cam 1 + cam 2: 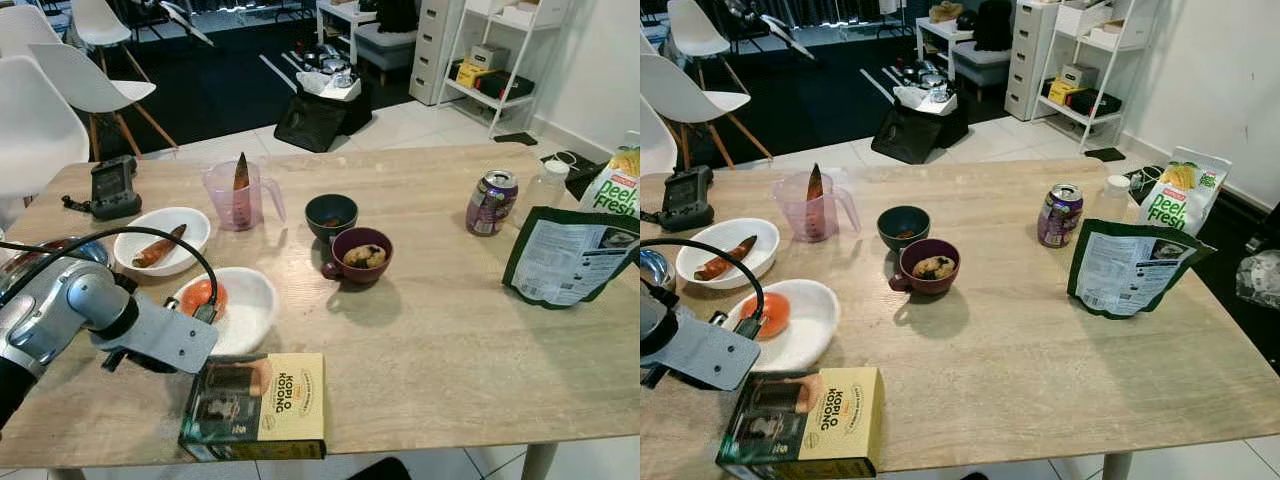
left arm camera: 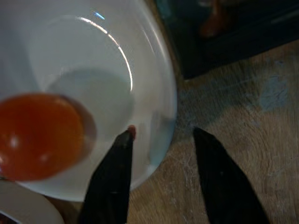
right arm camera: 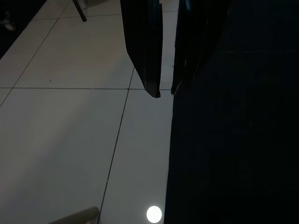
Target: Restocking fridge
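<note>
A pale beige wood-grain table [image 1: 440, 330] carries an orange-red tomato [image 1: 200, 296] in a white bowl [image 1: 250, 310], a brown-orange piece in a second white bowl [image 1: 190, 228], and a translucent pink jug [image 1: 235, 195]. A maroon cup [image 1: 355, 268] sits by a dark teal bowl [image 1: 331, 213]. Also pictured: a purple can [image 1: 491, 202], a dark green pouch [image 1: 565, 257] with white label, a yellow-and-black box [image 1: 257, 405], white chairs [image 1: 80, 75], and black fingers [image 2: 112, 182].
</note>
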You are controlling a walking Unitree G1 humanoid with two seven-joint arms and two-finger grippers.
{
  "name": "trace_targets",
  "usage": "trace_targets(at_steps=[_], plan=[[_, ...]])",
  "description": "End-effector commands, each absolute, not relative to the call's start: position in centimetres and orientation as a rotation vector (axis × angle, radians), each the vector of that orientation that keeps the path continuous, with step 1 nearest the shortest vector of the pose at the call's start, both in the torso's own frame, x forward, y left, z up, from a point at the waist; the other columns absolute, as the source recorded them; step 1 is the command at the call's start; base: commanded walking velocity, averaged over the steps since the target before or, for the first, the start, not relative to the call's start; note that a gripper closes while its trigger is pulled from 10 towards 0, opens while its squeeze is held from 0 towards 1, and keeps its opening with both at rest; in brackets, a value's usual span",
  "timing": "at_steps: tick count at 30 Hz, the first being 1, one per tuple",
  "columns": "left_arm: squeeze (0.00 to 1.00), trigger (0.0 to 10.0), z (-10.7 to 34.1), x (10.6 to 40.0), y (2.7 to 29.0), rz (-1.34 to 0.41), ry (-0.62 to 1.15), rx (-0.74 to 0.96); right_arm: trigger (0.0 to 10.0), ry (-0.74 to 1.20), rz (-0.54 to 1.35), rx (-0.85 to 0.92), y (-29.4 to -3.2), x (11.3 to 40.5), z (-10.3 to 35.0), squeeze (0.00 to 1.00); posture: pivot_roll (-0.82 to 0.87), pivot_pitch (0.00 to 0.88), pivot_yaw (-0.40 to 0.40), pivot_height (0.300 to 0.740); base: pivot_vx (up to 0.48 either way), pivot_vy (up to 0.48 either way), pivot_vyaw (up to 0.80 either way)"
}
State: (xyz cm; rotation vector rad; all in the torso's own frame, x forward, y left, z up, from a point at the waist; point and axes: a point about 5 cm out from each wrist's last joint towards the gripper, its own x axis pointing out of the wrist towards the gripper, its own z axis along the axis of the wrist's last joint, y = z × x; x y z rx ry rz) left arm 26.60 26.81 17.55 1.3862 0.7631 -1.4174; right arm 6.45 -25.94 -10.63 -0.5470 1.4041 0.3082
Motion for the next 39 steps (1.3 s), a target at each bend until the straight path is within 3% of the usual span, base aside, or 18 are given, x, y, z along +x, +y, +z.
trace_targets(at_steps=[1,2,5,6,7,13,22,31,39], plan=[[1.0,10.0,18.9,26.7,27.5,-1.376,0.772,1.415,10.0,1.409,0.322,-0.545,-25.6,6.4,-10.7,0.0,0.03,0.01,0.014,0.74,0.0,0.0,0.0],[0.89,10.0,19.3,26.9,27.5,-1.363,0.757,1.407,10.0,1.41,0.322,-0.544,-25.6,6.4,-10.7,0.0,0.03,0.011,0.016,0.74,0.0,0.0,0.0],[0.89,10.0,19.6,27.0,27.4,-1.353,0.748,1.401,10.0,1.41,0.321,-0.544,-25.6,6.4,-10.7,0.0,0.03,0.011,0.017,0.74,0.0,0.0,0.0],[0.59,10.0,19.8,27.1,27.4,-1.345,0.739,1.395,10.0,1.41,0.32,-0.543,-25.7,6.4,-10.7,0.0,0.02,0.011,0.019,0.74,0.0,0.0,0.0],[0.0,10.0,20.2,27.2,27.4,-1.335,0.727,1.381,10.0,1.411,0.319,-0.543,-25.7,6.4,-10.7,0.0,0.03,0.013,0.021,0.74,0.0,0.0,0.0],[0.0,10.0,20.8,27.1,27.1,-1.363,0.655,1.303,10.0,1.412,0.319,-0.542,-25.7,6.2,-10.7,0.0,0.03,0.019,0.028,0.74,0.0,0.0,0.0],[0.0,10.0,19.9,26.1,27.4,-1.45,0.691,1.231,10.0,1.422,0.326,-0.54,-25.6,5.8,-10.8,0.0,0.04,0.034,0.038,0.74,0.0,0.0,0.0],[0.0,10.0,19.3,26.4,26.9,-1.475,0.669,1.243,10.0,1.429,0.326,-0.536,-25.5,5.4,-10.9,0.0,0.03,0.041,0.046,0.74,0.0,0.0,0.0],[0.0,10.0,18.4,27.9,25.5,-1.44,0.507,1.31,10.0,1.433,0.324,-0.53,-25.4,5.2,-11.0,0.0,0.03,0.053,0.055,0.74,0.0,0.0,0.0]])
